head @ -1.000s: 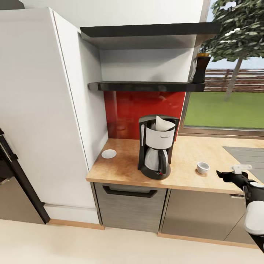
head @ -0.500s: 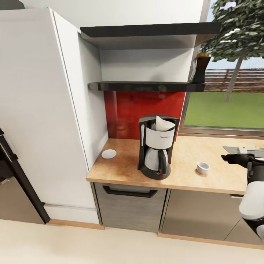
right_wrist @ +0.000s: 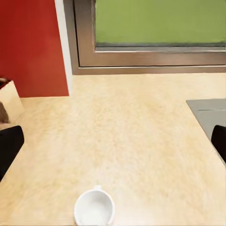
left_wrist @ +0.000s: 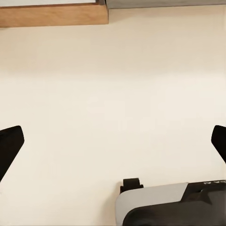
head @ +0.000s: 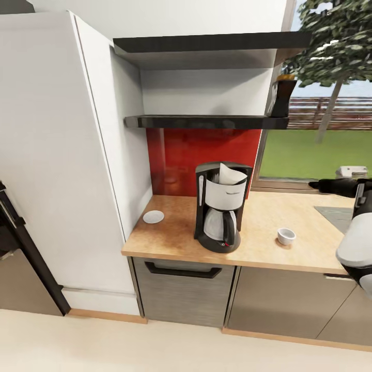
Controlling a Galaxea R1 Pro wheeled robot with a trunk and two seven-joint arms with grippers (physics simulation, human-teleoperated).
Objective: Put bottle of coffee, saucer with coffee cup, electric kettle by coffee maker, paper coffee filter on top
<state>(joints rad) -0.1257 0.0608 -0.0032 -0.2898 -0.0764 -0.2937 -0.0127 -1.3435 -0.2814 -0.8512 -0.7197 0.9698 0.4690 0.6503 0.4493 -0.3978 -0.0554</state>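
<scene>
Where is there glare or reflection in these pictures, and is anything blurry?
Head view: the red backsplash and the black kitchen shelf show glossy reflections, and edges look slightly soft. Right wrist view: the coffee cup is evenly lit with a faint shadow.

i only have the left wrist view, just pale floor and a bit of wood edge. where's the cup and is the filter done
Observer: The coffee cup stands on the kitchen countertop, to the right of the coffee maker, not on the saucer.
Operator: and the filter
Observer: The paper coffee filter already sits in the top of the coffee maker.
Operator: where's the saucer then
Observer: On the far side of the machine from the cup, near the counter's left end by the white cabinet wall.
Operator: right hand holding anything
Observer: No. The right hand is open and empty, raised over the counter to the cup's right.
</scene>
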